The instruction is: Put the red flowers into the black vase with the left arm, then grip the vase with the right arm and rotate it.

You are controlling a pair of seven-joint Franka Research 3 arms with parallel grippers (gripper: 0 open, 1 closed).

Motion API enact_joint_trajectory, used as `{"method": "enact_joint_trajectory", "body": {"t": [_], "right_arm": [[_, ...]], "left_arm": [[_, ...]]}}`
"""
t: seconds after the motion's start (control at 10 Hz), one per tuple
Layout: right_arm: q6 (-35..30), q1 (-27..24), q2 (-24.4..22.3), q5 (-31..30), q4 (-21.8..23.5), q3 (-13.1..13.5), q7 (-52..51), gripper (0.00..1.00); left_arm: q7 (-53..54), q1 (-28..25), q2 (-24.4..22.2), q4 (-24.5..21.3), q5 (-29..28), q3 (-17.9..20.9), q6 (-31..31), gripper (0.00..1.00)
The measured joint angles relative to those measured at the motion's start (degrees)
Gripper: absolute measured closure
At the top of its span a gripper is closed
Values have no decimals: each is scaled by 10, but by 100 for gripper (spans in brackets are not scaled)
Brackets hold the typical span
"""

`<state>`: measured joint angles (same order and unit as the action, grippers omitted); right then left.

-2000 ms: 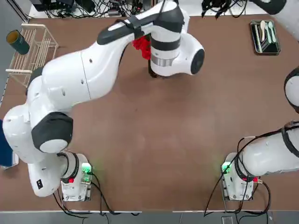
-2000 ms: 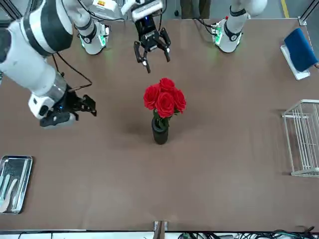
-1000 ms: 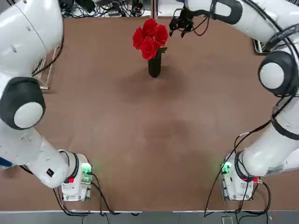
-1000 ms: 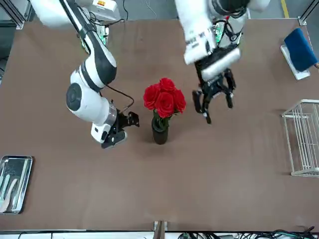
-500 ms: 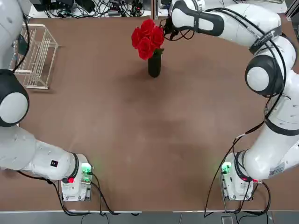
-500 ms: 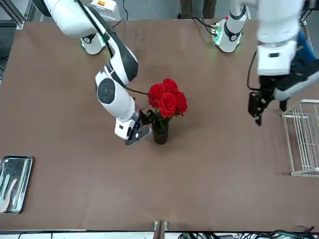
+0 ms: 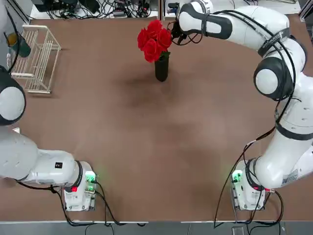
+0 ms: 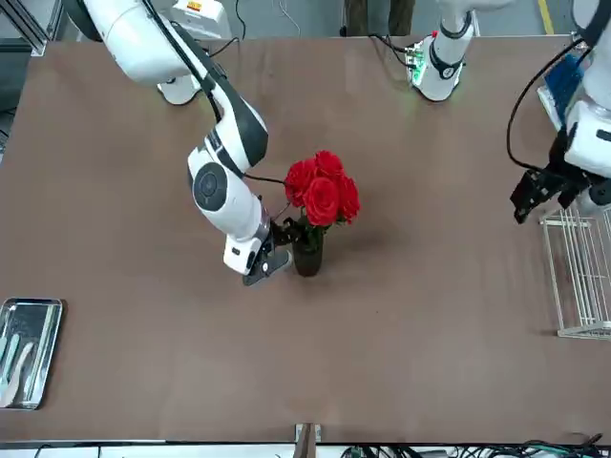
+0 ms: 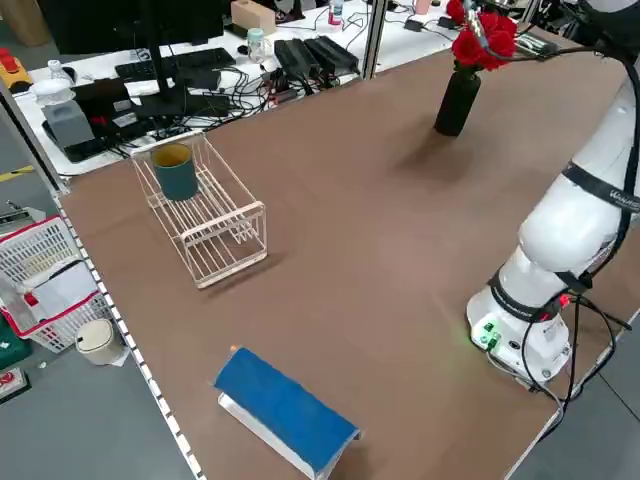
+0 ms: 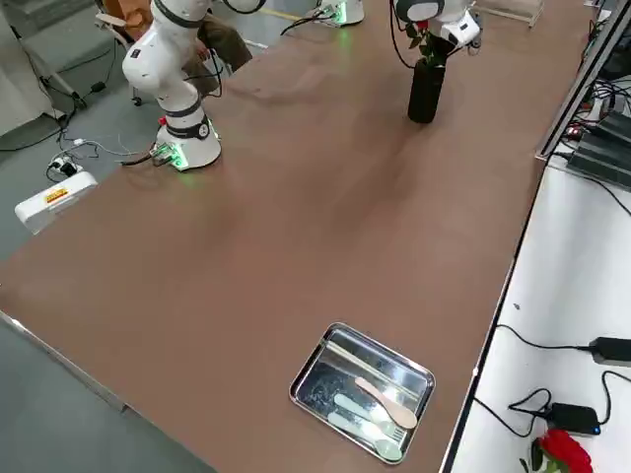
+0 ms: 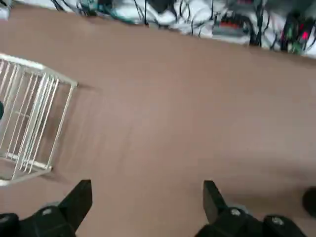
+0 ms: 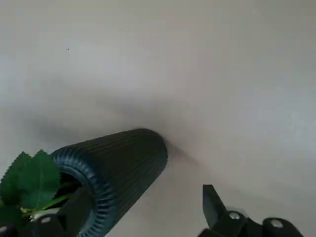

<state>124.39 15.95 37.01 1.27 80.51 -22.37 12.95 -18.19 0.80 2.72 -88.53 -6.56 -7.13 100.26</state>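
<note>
1. Far side of the table [image 7: 146, 127], somewhat left of centre: the black vase [image 8: 307, 260] stands upright. The red flowers [image 8: 323, 191] are in it, blooms above the mouth, leaves at the rim. Insertion judged complete.

2. Left gripper [image 11: 147, 185]: at the left of the scene, by the white rack [image 8: 579, 262], well apart from the vase. Jaws wide open, nothing between them. Its share of the task appears done; a clear workspace is all that is asked of it.

3. Right gripper [image 12: 145, 193]: reaches across from the right to the far side, close beside the vase near its mouth. Jaws spread wide, nothing clamped. One finger overlaps the rim and leaves in the wrist view; whether it touches either, cannot tell.

4. Step in hand (judgement): lining up the right arm's grasp on the vase. Grip and rotation both remain.

5. Next move: settle the vase body squarely between the right fingers, below the leaves, then close gently. Check that both pads bear on the wall before turning.

6. Risks: a finger may catch foliage or push the rim and tip the vase. The ribbed, round wall could slip if gripped off-centre. Rotate slowly, keeping it upright so the blooms stay seated.
</note>
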Motion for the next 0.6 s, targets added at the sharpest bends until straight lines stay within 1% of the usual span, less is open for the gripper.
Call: {"method": "enact_joint_trajectory", "body": {"t": [0.2, 0.4, 0.6], "right_arm": [[-1, 1, 2, 0, 0, -1, 6, 0], [-1, 2, 7, 0, 1, -1, 10, 0], [-1, 3, 10, 1, 3, -1, 12, 0]], "left_arm": [[62, -21, 0, 0, 30, 0, -50, 0], [79, -20, 0, -1, 46, -1, -90, 0], [80, -24, 1, -2, 63, -1, -108, 0]]}}
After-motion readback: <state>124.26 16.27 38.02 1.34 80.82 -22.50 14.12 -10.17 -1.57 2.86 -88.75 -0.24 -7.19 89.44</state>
